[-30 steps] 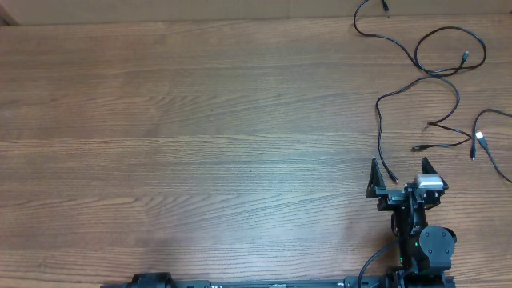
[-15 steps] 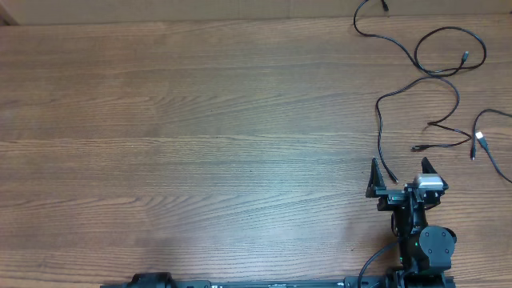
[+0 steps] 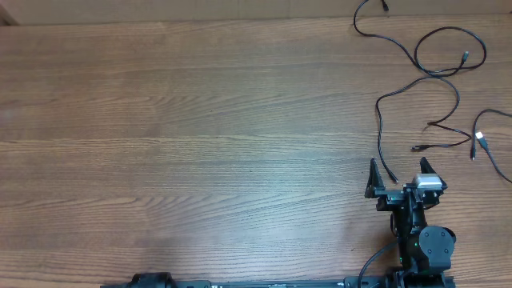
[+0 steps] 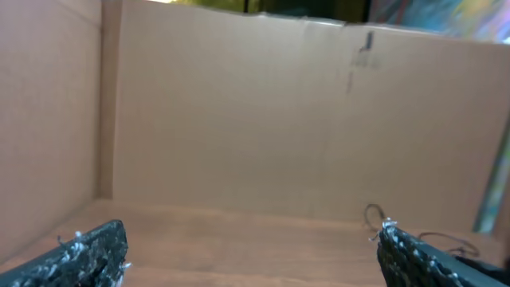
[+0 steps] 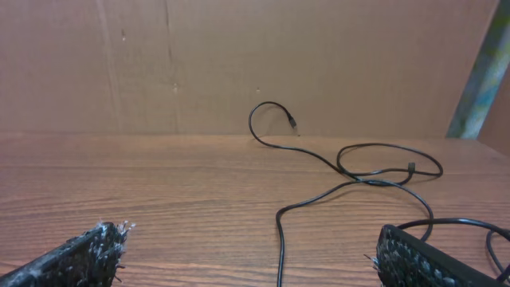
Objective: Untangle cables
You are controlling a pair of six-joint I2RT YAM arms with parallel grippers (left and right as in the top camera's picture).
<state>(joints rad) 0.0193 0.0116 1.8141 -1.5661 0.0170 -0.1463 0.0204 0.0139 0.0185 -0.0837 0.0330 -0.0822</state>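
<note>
- The cables (image 3: 379, 124) lay loose at the far right of the wooden table (image 3: 200, 120), in loops and crossing curves.
- One cord end ran toward the robot and lay on the table well below the fingers of the right gripper (image 3: 398, 166).
- The right gripper's fingers stood wide apart and held nothing.
- From the right wrist, one thin black cord (image 5: 278, 239) ran along the table below the two fingers (image 5: 96, 247), touching neither.
- Beyond it, more cords curved toward a cardboard wall (image 5: 239, 64).
- The left gripper (image 4: 253, 239) showed only in its wrist view, fingers spread to the frame's corners, empty, facing the cardboard.
</note>
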